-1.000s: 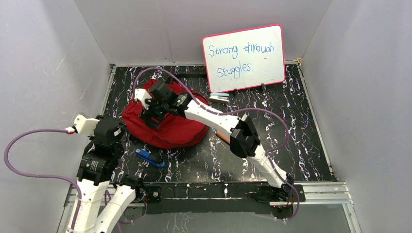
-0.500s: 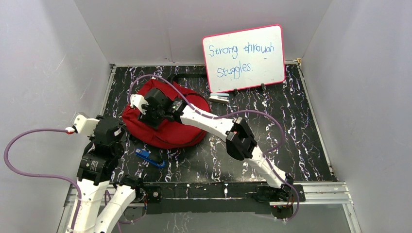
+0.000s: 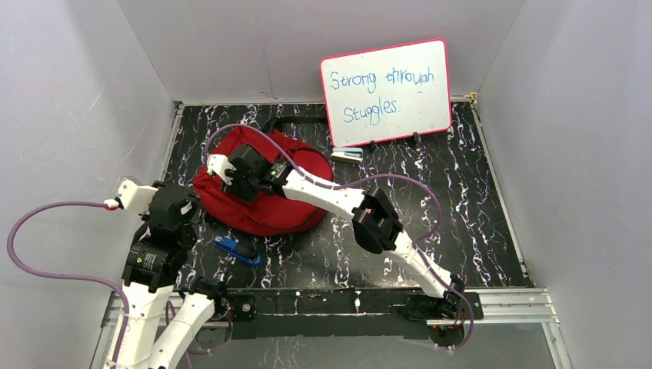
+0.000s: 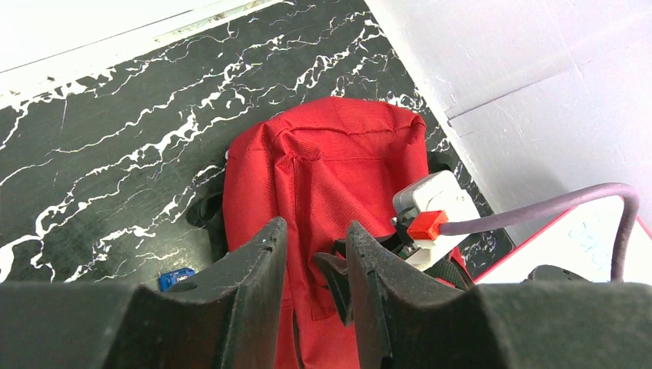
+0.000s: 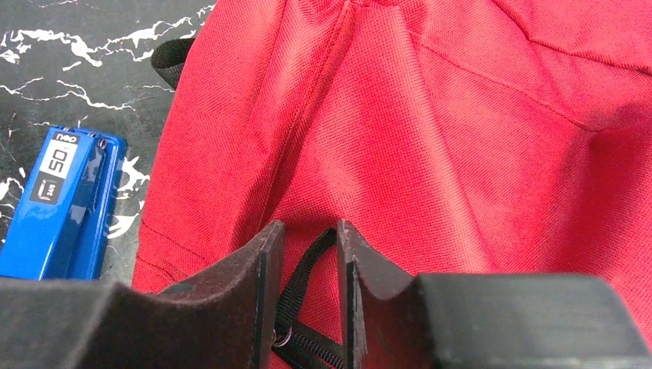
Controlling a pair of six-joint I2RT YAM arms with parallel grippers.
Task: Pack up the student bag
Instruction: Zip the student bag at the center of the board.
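Right gripper closing in on the backpack's zipper pull

The backpack (image 3: 257,217) lies zipped flat at the left-centre of the table (image 3: 477,215), its fabric filling the right wrist view. Over the last second the right arm has slid left and nearer across it, and the right gripper (image 5: 311,231) has narrowed from wide to a slim gap straddling the black zipper pull (image 5: 304,277). The pull sits between the fingers, but I can't tell if it's actually pinched yet. The left gripper (image 4: 315,231) hasn't moved: part open, empty, hovering off the bag's near-left side. The blue stapler (image 5: 61,207) is just beside the bag's near edge, not packed. My read: we're at the unzip step, with packing itself not started.
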